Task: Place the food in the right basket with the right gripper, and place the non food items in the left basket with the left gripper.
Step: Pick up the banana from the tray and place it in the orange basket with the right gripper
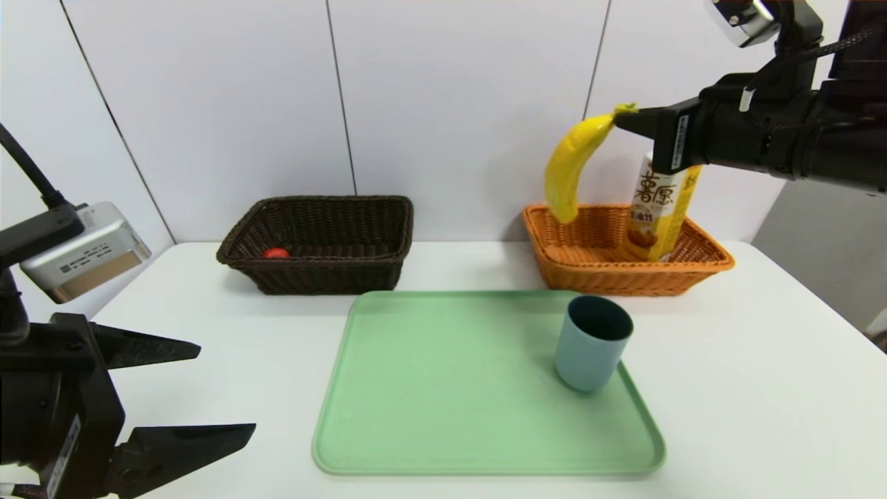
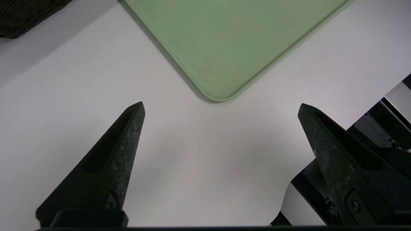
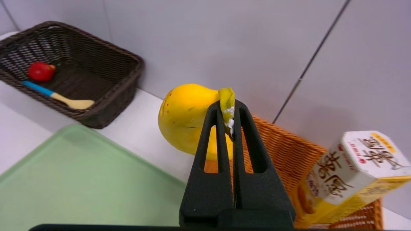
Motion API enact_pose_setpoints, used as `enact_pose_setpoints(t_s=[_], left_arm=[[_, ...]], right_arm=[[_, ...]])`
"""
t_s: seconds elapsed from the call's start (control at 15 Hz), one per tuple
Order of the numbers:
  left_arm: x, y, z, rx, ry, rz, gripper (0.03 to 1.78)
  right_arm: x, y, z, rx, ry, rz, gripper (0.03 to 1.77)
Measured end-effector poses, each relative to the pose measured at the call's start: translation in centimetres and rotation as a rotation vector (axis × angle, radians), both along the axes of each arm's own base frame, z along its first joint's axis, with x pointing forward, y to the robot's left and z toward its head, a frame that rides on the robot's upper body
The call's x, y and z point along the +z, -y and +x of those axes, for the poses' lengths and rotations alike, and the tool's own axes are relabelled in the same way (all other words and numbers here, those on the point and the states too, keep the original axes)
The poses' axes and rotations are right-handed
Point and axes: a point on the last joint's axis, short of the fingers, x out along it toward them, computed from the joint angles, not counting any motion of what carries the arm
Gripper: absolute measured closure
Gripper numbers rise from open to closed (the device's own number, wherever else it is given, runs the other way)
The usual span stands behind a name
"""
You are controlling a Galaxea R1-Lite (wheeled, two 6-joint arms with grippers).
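Tray [image 1: 443, 388], green and largest, serves as datum, bearing only the grey-blue cup [image 1: 592, 341] near its right edge. Behind its far right corner the orange basket [image 1: 589, 267] holds the snack box [image 1: 658, 211] upright. Behind its far left corner the dark basket [image 1: 326, 270] contains the red duck [image 1: 276, 254] and spoon [image 3: 61, 97]. Right gripper [image 1: 624, 119] is clamped on the banana [image 1: 572, 166] by its stem, hanging above the orange basket's left end, evidently for lowering in. Left gripper [image 1: 208, 391] gapes empty beside the tray's near left corner.

White table [image 1: 762, 360] against a pale panelled wall [image 1: 450, 104] (thin dark seams)
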Motion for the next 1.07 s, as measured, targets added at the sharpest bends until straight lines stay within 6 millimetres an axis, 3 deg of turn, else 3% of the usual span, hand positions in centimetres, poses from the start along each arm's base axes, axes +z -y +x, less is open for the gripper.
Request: enact_pose_setpoints(t_s=[0.33, 1.07], left_arm=[[-0.1, 0.0, 0.1, 0.0, 0.01, -0.004, 0.12], [-0.5, 0.2, 0.4, 0.004, -0.01, 0.005, 0.12]], right_arm=[[-0.8, 1.3, 2.0, -0.065, -0.026, -0.051, 1.71], [-4.4, 2.8, 6.7, -0.127, -0.098, -0.152, 1.71]])
